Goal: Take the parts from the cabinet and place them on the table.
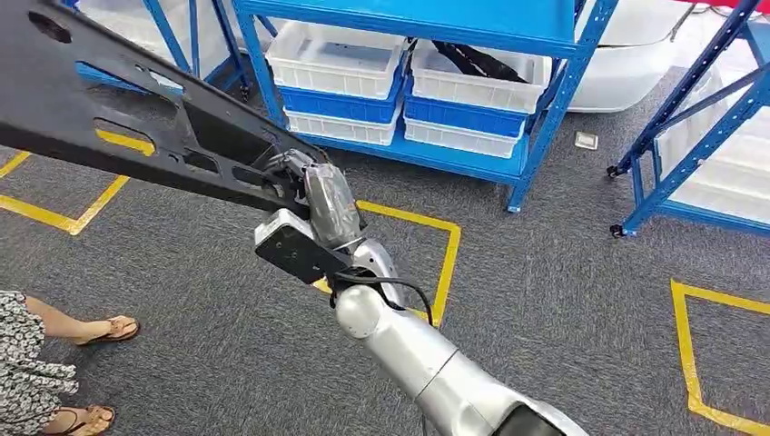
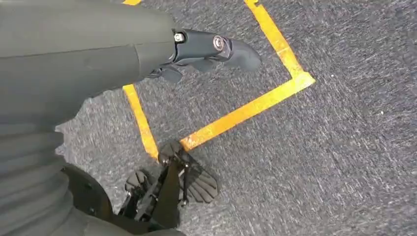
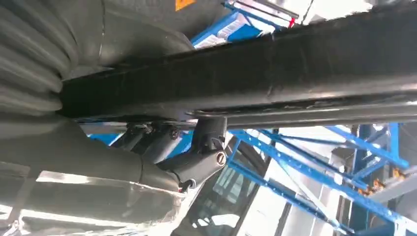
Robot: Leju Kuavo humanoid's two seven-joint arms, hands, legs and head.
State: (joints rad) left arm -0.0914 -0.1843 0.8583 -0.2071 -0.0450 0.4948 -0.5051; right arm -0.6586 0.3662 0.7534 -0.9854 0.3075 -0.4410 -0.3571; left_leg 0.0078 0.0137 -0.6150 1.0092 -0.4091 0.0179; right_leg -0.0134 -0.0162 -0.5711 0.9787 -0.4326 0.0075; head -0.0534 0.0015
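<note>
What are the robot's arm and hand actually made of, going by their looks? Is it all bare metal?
Not all. The right arm is smooth silver, rounded like tubing, with a ball-like joint near the wrist. A black boxy block sits at the wrist, and a thin black cable loops beside it. The right hand wears a grey ribbed cover with a glossy wrap; its fingers are dark with small silver screws.

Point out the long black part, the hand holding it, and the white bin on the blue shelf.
long black part (image 1: 109,113): head view, its flat middle stretch.
right hand (image 1: 313,186): head view, back of the hand gripping the part's end.
white bin (image 1: 336,56): head view, its front wall on the blue shelf.
</note>
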